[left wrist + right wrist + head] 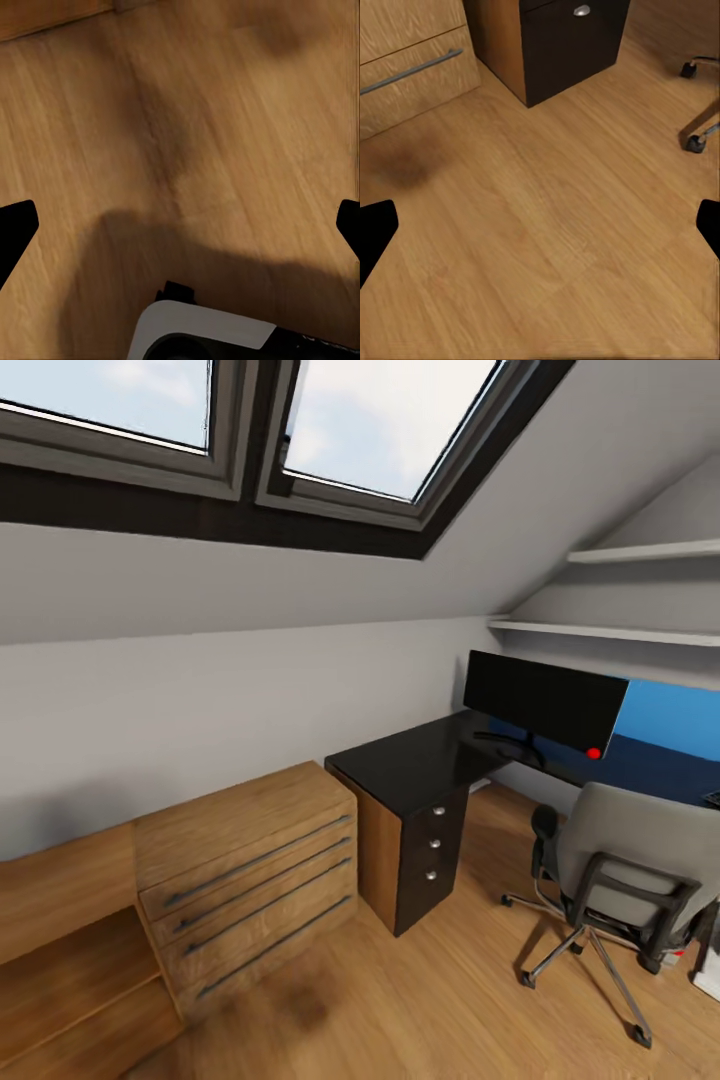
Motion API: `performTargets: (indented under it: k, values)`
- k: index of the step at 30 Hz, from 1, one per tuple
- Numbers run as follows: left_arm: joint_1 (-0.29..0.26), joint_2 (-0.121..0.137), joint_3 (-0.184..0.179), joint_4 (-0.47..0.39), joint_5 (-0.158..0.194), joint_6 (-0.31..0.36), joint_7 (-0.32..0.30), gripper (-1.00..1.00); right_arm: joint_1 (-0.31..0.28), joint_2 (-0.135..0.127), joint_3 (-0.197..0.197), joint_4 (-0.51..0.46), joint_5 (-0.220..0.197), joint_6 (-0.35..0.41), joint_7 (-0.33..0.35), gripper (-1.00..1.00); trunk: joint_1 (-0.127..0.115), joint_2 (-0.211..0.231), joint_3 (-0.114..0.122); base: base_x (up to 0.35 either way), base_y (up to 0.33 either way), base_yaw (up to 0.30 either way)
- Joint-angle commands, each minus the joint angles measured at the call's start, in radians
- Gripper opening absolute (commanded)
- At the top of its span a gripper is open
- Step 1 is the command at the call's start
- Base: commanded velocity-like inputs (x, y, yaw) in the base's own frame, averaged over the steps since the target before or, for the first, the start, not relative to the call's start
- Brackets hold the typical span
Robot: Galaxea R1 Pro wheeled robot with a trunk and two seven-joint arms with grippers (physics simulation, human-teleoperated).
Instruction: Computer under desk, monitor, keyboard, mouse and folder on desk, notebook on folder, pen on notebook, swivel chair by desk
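On the black counter point(420, 760), the monitor point(545, 700) stands upright; the swivel chair point(615, 870) sits just beside the counter. Left end effector point(180, 225) and right end effector point(540, 225) gape wide, empty, over wooden floor point(547, 247).

The head camera is looking from standing height across an attic bedroom, facing slightly down toward the far wall under the skylight point(300, 420). It is taking in the wooden dresser point(250, 870) at left, the black table point(420, 760) with the monitor point(545, 700) at centre right, and the swivel chair point(620, 870) at near right.

The left wrist camera is pointing steeply down at the wooden floor point(187, 112) from close range, with part of the robot's base point(202, 330) showing.

The right wrist camera is also facing down over the floor point(555, 240), but reaching farther, sharing with the head view the dresser's drawer front point(412, 52), the table's drawer pedestal point(562, 45) and the chair's casters point(696, 142).
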Motion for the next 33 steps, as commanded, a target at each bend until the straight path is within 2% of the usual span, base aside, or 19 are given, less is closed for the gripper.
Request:
performTargets:
  k: [1, 16, 33]
  values:
    - [0.000, 0.000, 0.001, -0.002, 0.000, -0.001, 0.000, 1.00, -0.001, 0.000, 0.000, 0.001, 0.000, -0.003, 0.001, 1.00, 0.000, -0.001, 0.000, 0.000, 0.000, -0.293]
    - [0.000, 0.000, 0.000, -0.001, -0.001, -0.001, -0.002, 1.00, -0.001, 0.000, 0.000, 0.001, -0.001, -0.001, 0.001, 1.00, 0.000, -0.001, 0.009, 0.000, -0.057, -0.288]
    - [0.000, 0.000, 0.000, -0.001, 0.000, -0.001, -0.002, 1.00, -0.001, 0.001, -0.001, 0.019, -0.004, -0.008, 0.000, 1.00, 0.000, -0.001, 0.011, 0.000, -0.006, -0.053]
